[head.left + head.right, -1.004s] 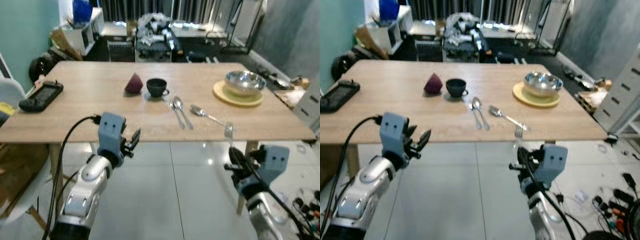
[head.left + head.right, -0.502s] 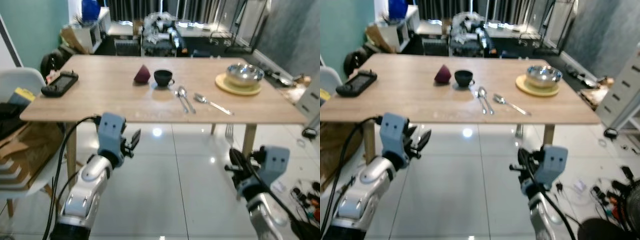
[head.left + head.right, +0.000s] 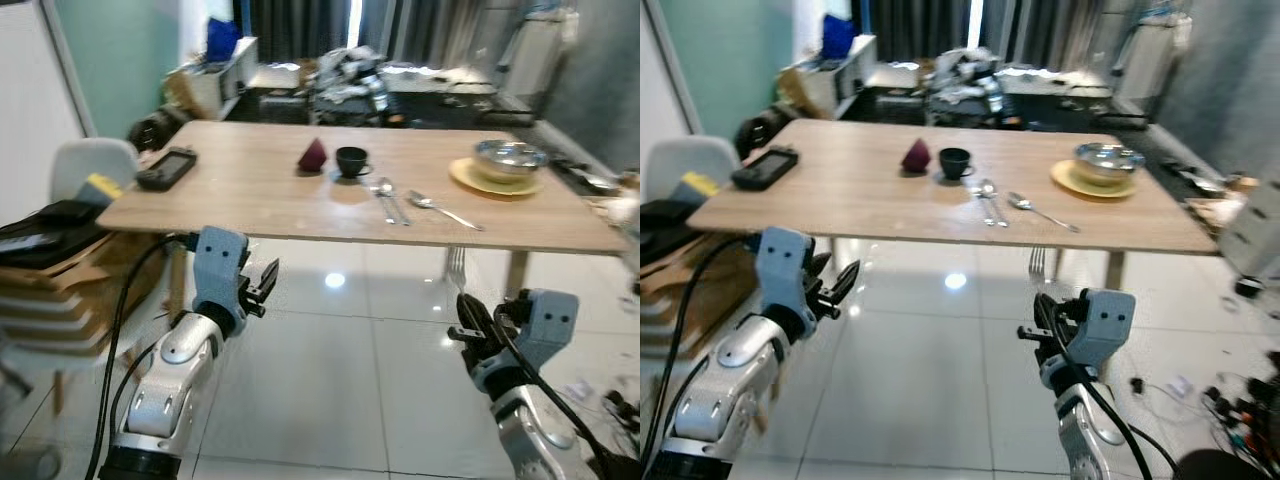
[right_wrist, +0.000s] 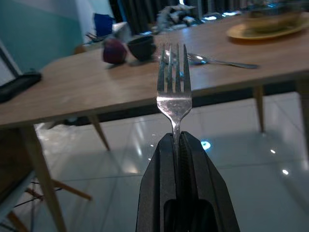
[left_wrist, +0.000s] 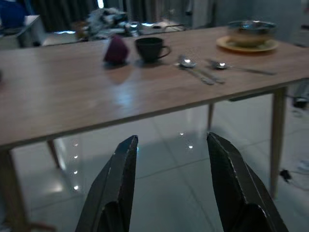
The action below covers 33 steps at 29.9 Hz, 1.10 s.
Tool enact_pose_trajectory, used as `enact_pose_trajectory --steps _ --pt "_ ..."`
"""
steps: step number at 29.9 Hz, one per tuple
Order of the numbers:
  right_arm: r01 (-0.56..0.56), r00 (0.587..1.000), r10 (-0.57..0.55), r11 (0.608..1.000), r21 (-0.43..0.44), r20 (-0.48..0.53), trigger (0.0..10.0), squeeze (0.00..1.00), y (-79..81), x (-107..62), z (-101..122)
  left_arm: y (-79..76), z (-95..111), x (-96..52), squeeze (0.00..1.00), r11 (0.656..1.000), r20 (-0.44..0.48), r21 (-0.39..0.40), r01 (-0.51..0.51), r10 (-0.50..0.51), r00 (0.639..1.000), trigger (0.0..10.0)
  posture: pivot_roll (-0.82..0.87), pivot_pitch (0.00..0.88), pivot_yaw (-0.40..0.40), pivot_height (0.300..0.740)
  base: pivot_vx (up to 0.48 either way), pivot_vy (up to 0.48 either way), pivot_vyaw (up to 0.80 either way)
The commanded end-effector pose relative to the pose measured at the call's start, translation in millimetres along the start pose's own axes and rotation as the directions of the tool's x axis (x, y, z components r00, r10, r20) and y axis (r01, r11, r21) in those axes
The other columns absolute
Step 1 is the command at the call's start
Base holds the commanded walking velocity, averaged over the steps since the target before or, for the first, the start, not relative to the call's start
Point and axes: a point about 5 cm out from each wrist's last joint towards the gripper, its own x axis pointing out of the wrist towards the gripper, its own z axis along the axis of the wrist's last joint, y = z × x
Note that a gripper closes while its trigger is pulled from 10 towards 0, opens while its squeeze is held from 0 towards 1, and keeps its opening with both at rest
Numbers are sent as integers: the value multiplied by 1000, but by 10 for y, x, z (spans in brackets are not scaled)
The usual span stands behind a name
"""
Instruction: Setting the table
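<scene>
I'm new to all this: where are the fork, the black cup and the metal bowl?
fork (image 4: 174, 92): right wrist view, base of tines.
black cup (image 3: 350, 160): left eye view, side wall.
metal bowl (image 3: 510, 158): left eye view, outer side.

view: pulled back | table (image 3: 300, 195): farther off now | white chair (image 3: 90, 160): newly visible at left

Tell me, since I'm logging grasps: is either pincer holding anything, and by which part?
The right pincer holds a fork by its handle, prongs up. The left pincer is open, holding nothing.
</scene>
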Motion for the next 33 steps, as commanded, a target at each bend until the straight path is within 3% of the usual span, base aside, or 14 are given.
enact_pose_trajectory --steps 1,14,17,24,33 --pt "5 1000 -4 1000 8 -17 10000 0 -8 -10 -32 15 -32 -2 0 1000 -13 -1 -3 3 1000 10000 73 47 60 740 0 0 0" --pt "4 1000 -4 1000 6 -22 10000 0 -10 -6 -51 11 -55 -5 0 1000 -19 4 4 -4 1000 10000 75 39 63 740 0 0 -62" --pt "6 999 -6 1000 2 -31 10000 0 -22 -12 -78 15 -94 -13 0 1000 -34 6 4 -3 999 10000 75 39 63 740 0 0 -800" --pt "-1 987 -19 992 -124 -162 10000 0 -103 -134 -436 15 -513 -169 0 999 -178 40 -1 8 984 10000 76 35 65 740 0 0 -800" --pt "11 975 -37 993 -119 -221 10000 0 -157 -224 -602 6 -697 -278 0 999 -240 46 -10 21 970 10000 79 36 63 740 0 0 -800"
